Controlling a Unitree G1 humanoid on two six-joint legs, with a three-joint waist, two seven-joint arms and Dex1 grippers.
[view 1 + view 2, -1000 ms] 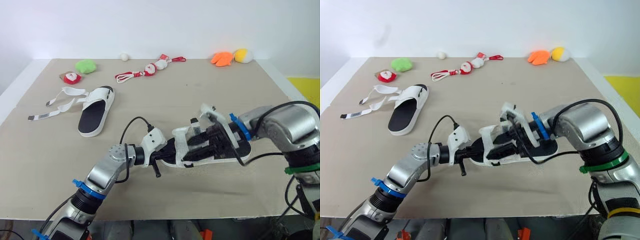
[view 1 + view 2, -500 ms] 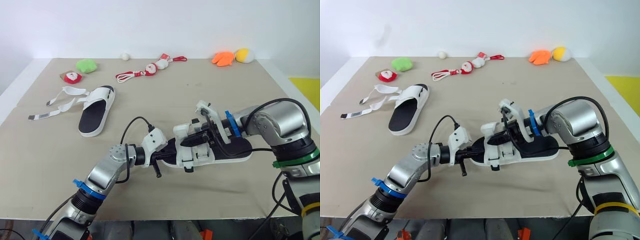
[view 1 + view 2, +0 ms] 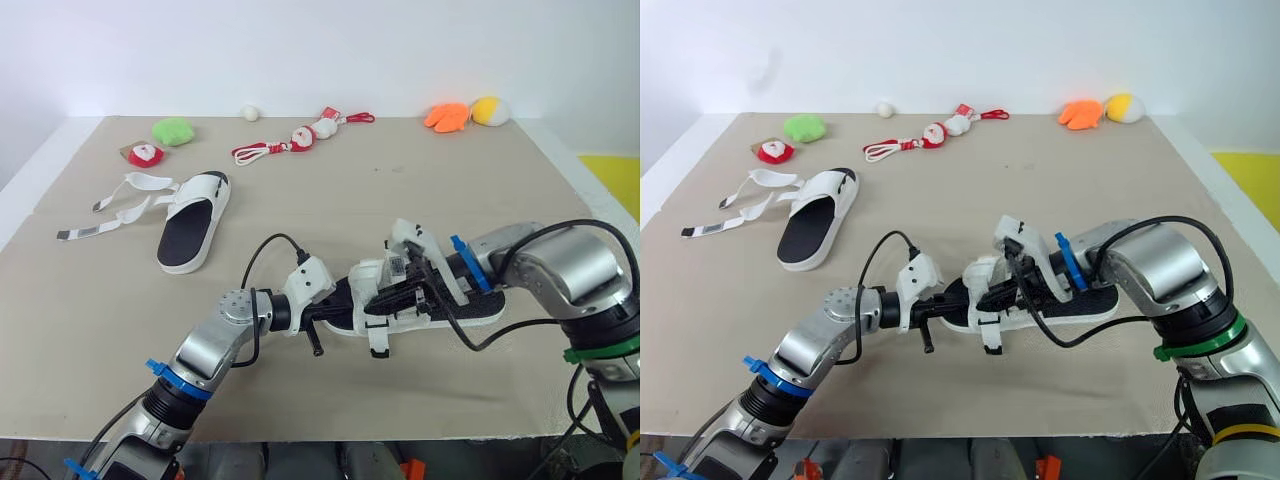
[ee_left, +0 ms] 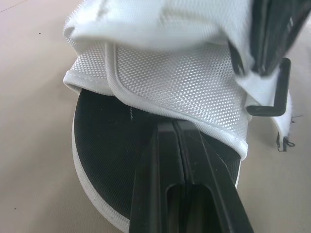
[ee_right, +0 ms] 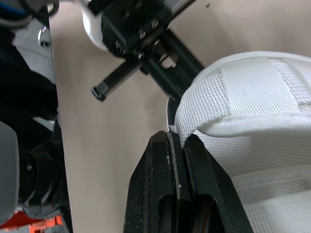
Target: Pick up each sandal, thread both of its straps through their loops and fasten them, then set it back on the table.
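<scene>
Two white sandals with black insoles lie on the beige table (image 3: pixel 400 180). One sandal (image 3: pixel 190 232) is near the left edge, its two loose straps (image 3: pixel 120 205) spread flat, and the other sandal (image 3: pixel 470 310) is near the front edge between the arms. Along the far edge are a green plush (image 3: pixel 172 131), a white ball (image 3: pixel 249 113), an orange plush (image 3: pixel 445 116) and a yellow plush (image 3: pixel 487 110). The left fingers (image 4: pixel 176 125), pressed together, lie on the nearer sandal's insole, and the left wrist view shows their tips at the hem of a white mesh strap (image 4: pixel 184 77). The right wrist view shows the right fingers (image 5: pixel 176 138) pinching the edge of a white woven strap (image 5: pixel 252 92), too small to tell in the eye views.
</scene>
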